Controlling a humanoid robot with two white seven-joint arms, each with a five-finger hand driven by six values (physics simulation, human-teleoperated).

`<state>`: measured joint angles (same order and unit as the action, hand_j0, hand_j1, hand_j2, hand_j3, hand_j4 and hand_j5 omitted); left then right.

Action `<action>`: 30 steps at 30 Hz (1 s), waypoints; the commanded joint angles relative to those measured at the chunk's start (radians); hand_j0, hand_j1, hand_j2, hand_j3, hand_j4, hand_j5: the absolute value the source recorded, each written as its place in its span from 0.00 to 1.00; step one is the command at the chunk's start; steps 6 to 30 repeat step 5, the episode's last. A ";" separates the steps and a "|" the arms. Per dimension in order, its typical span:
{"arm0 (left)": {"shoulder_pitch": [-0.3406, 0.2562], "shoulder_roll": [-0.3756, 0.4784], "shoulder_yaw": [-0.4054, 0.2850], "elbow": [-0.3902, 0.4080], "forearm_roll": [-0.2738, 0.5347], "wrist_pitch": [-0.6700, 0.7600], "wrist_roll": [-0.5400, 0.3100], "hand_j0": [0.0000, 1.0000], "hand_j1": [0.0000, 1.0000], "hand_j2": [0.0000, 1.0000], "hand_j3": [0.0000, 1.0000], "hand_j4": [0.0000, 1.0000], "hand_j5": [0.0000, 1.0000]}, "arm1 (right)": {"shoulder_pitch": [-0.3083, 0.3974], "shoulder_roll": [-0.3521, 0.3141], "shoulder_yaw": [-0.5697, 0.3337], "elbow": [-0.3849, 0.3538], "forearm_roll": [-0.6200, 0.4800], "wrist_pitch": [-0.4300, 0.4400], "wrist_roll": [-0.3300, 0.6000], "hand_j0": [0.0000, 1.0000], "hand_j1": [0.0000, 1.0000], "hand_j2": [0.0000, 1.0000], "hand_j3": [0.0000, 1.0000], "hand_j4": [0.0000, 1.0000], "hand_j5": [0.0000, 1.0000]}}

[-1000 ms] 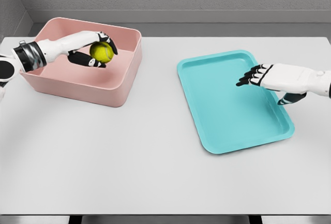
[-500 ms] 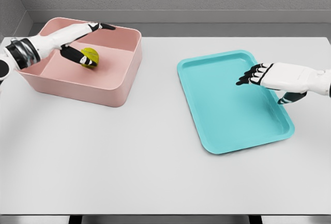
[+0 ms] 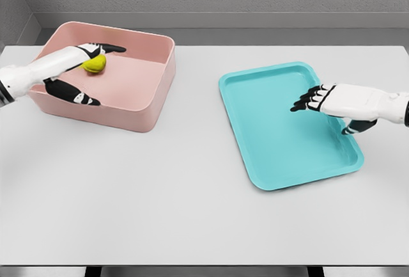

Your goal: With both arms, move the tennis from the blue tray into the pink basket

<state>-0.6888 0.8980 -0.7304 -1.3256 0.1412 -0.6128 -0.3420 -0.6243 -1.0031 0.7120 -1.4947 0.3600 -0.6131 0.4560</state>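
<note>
The yellow-green tennis ball lies on the floor of the pink basket at the table's back left, partly hidden behind my left hand. My left hand hovers over the basket's left half, open, its fingers stretched out flat above the ball and the thumb pointing down over the near wall; it holds nothing. The blue tray lies at the right with nothing on it. My right hand hangs open over the tray's right half, fingers pointing left.
A white table carries the basket and the tray, with a broad gap between them. A grey wall runs behind the table's far edge.
The left hand has let go of the ball, which dropped into the basket and rolled toward its back left. The left arm has pulled back to the left. The right hand barely shifted.
</note>
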 commanded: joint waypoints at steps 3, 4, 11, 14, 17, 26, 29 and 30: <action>0.008 0.045 0.028 -0.061 0.032 0.002 0.001 1.00 1.00 1.00 1.00 1.00 1.00 | -0.002 -0.008 -0.002 -0.002 -0.007 0.002 -0.002 1.00 1.00 1.00 1.00 1.00 1.00; 0.008 0.045 0.028 -0.061 0.034 0.002 0.001 1.00 1.00 1.00 1.00 1.00 1.00 | 0.000 -0.012 -0.003 -0.002 -0.007 0.002 -0.002 1.00 1.00 1.00 1.00 1.00 1.00; 0.008 0.047 0.028 -0.061 0.035 0.002 0.001 1.00 1.00 1.00 1.00 1.00 1.00 | 0.002 -0.014 -0.002 -0.002 -0.007 0.002 -0.002 1.00 1.00 1.00 1.00 1.00 1.00; 0.008 0.047 0.028 -0.061 0.035 0.002 0.001 1.00 1.00 1.00 1.00 1.00 1.00 | 0.002 -0.014 -0.002 -0.002 -0.007 0.002 -0.002 1.00 1.00 1.00 1.00 1.00 1.00; 0.008 0.047 0.028 -0.061 0.035 0.002 0.001 1.00 1.00 1.00 1.00 1.00 1.00 | 0.002 -0.014 -0.002 -0.002 -0.007 0.002 -0.002 1.00 1.00 1.00 1.00 1.00 1.00; 0.008 0.047 0.028 -0.061 0.035 0.002 0.001 1.00 1.00 1.00 1.00 1.00 1.00 | 0.002 -0.014 -0.002 -0.002 -0.007 0.002 -0.002 1.00 1.00 1.00 1.00 1.00 1.00; 0.008 0.047 0.028 -0.061 0.035 0.002 0.001 1.00 1.00 1.00 1.00 1.00 1.00 | 0.002 -0.014 -0.002 -0.002 -0.007 0.002 -0.002 1.00 1.00 1.00 1.00 1.00 1.00; 0.008 0.047 0.028 -0.061 0.035 0.002 0.001 1.00 1.00 1.00 1.00 1.00 1.00 | 0.002 -0.014 -0.002 -0.002 -0.007 0.002 -0.002 1.00 1.00 1.00 1.00 1.00 1.00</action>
